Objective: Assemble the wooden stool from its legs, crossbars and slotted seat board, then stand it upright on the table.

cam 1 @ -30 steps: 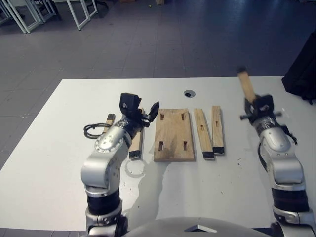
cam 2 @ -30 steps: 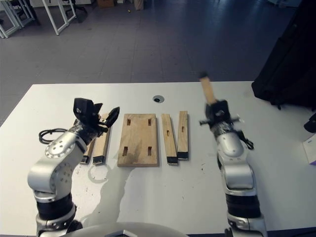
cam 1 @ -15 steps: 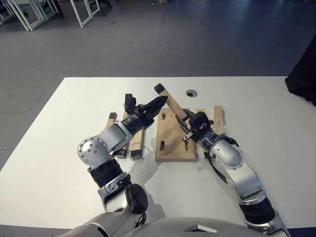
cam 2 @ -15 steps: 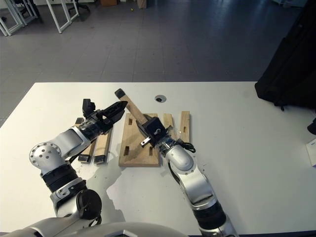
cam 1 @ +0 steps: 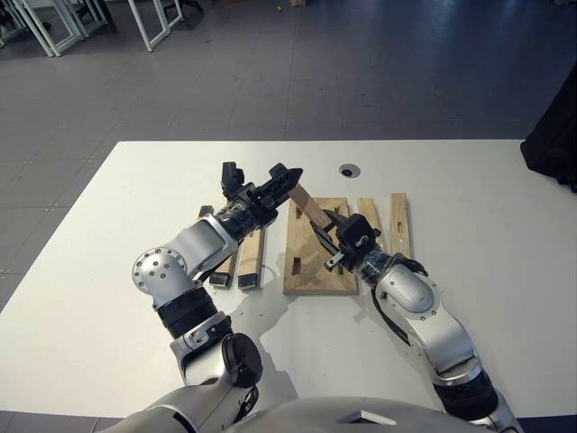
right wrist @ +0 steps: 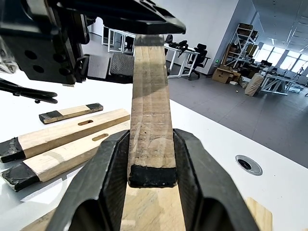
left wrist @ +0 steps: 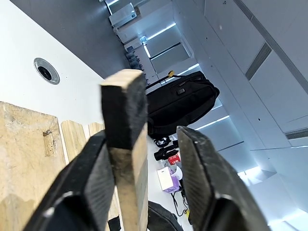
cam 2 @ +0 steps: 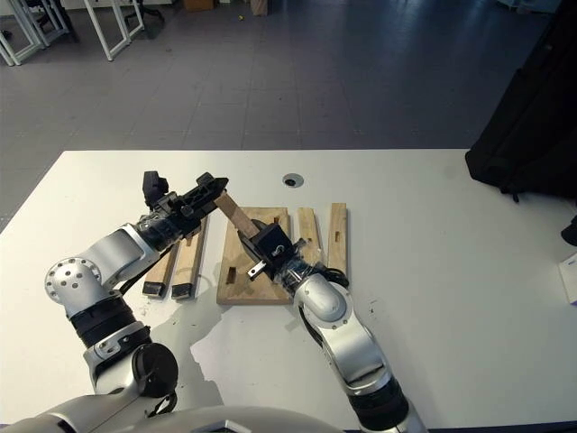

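A wooden leg (cam 1: 310, 207) with black-taped ends slants up over the slotted seat board (cam 1: 312, 269), which lies flat at the table's middle. My right gripper (cam 1: 334, 233) is shut on the leg's lower part; in the right wrist view the fingers (right wrist: 111, 159) clamp both sides of the leg (right wrist: 150, 106). My left gripper (cam 1: 281, 177) is open at the leg's upper end. In the left wrist view the leg (left wrist: 126, 120) stands between the fingers, touching one finger (left wrist: 91, 178), with a gap to the other.
Two slotted bars (cam 1: 397, 225) lie right of the board, partly under my right arm. Two more bars (cam 1: 251, 257) lie left of it, under my left arm. A cable hole (cam 1: 348, 170) sits behind the board. A black bag (cam 2: 532, 99) stands off the table's right.
My right arm swung the leg from the table's right over the board. My left gripper stayed above the left bars and now brackets the leg's upper end.
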